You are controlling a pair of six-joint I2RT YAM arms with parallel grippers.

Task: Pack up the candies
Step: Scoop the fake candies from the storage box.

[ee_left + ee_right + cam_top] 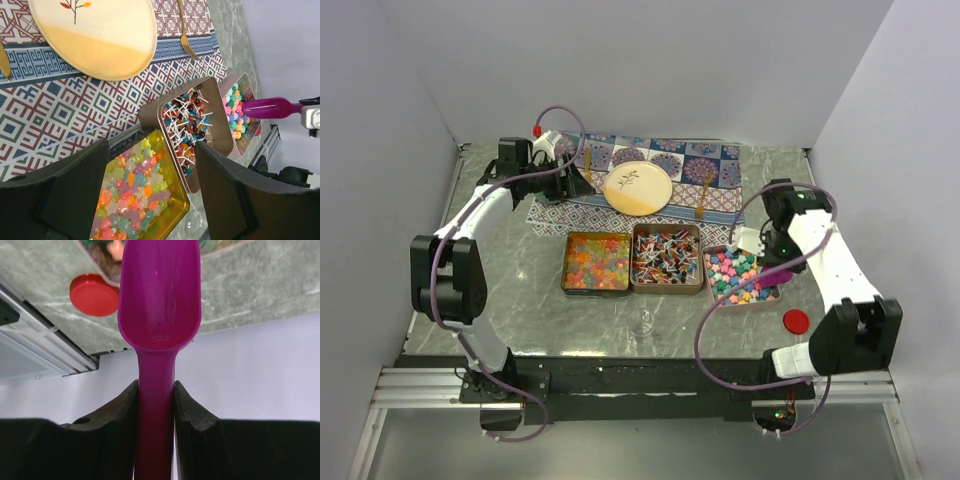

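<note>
Three open tins of candies stand in a row. The left tin holds orange-yellow-red gummies (597, 260) (132, 192), the middle one red-blue-white pieces on sticks (667, 258) (190, 122), the right one pastel star pieces (740, 275) (236, 112). My right gripper (761, 257) (155, 390) is shut on the handle of a purple scoop (776, 274) (160, 290) (272, 107), whose empty bowl hangs over the star tin. My left gripper (572, 180) (151, 152) is open with nothing between its fingers. It hovers over the patterned mat at the back left, looking down on the gummy tin.
A cream plate (638, 188) (95, 37) and a gold fork (703, 195) (186, 35) lie on the patterned placemat (715, 165) behind the tins. A round red lid (796, 321) (94, 294) lies front right. A small clear container (642, 322) stands in front of the tins.
</note>
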